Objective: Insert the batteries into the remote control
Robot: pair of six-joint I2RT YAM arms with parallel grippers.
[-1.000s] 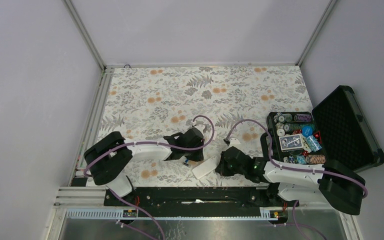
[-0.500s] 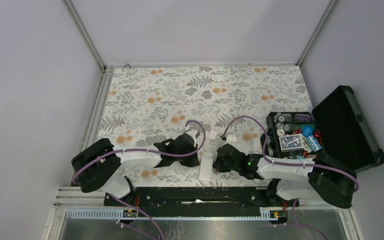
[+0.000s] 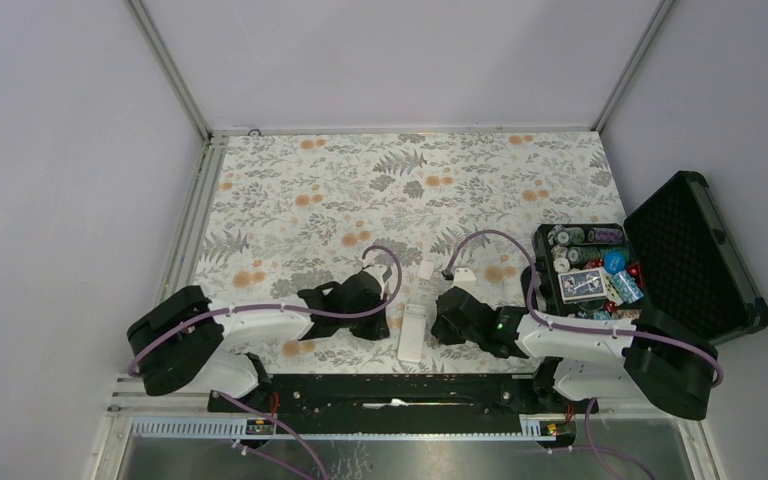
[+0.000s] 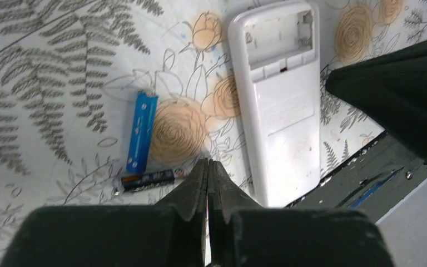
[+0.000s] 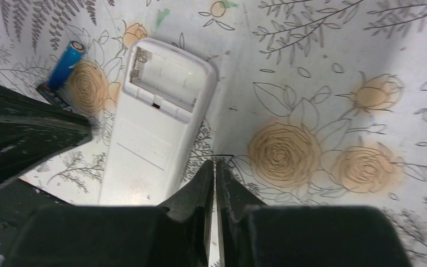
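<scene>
With the remote (image 4: 281, 111) now squared up, bay open, my left gripper (image 4: 208, 162) and right gripper (image 5: 216, 164) sit clenched empty, so the batteries (image 4: 142, 132) at its left come next.

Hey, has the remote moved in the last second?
Yes. The remote has turned: it lay slanted to the black rail, and now points almost straight away from it.
</scene>
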